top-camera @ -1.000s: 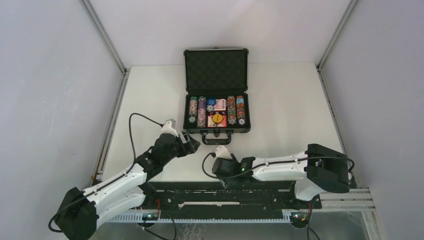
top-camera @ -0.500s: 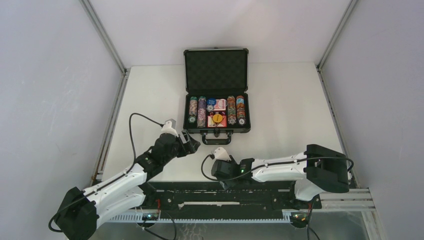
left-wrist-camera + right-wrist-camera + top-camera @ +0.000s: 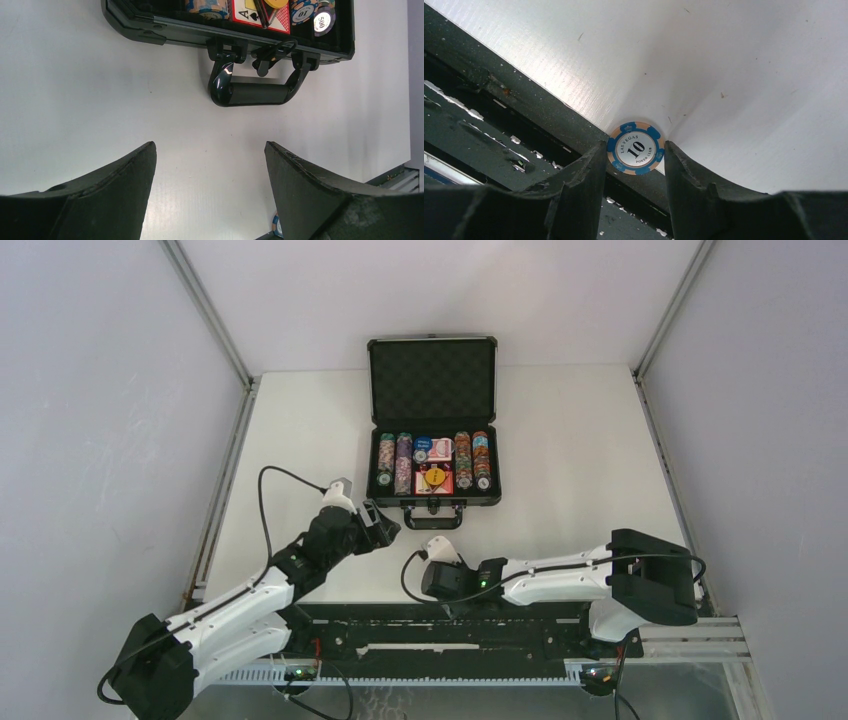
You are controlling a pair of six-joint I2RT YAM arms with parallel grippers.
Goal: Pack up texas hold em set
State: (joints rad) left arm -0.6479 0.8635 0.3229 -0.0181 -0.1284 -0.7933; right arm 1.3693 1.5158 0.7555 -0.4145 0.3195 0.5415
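The black briefcase (image 3: 434, 502) lies open mid-table with its foam-lined lid (image 3: 432, 378) upright. Rows of poker chips (image 3: 386, 462), red card boxes (image 3: 441, 449) and a yellow dealer button (image 3: 433, 477) fill it. Its handle (image 3: 257, 92) faces my left gripper (image 3: 210, 145), which hovers open and empty over bare table short of the handle. A blue-and-tan "10" chip (image 3: 636, 148) lies flat at the table's near edge. My right gripper (image 3: 636, 145) is low there, both fingertips touching the chip's sides. The same chip (image 3: 274, 225) peeks out beside my left gripper's right finger.
The black mounting rail (image 3: 499, 100) with white debris runs right under the table's near edge, below the chip. Grey walls and metal frame posts (image 3: 210, 315) enclose the white table (image 3: 580, 440) on three sides.
The right gripper's jaws have narrowed onto the chip and the wrist has edged slightly left. The left arm and the briefcase have not moved.
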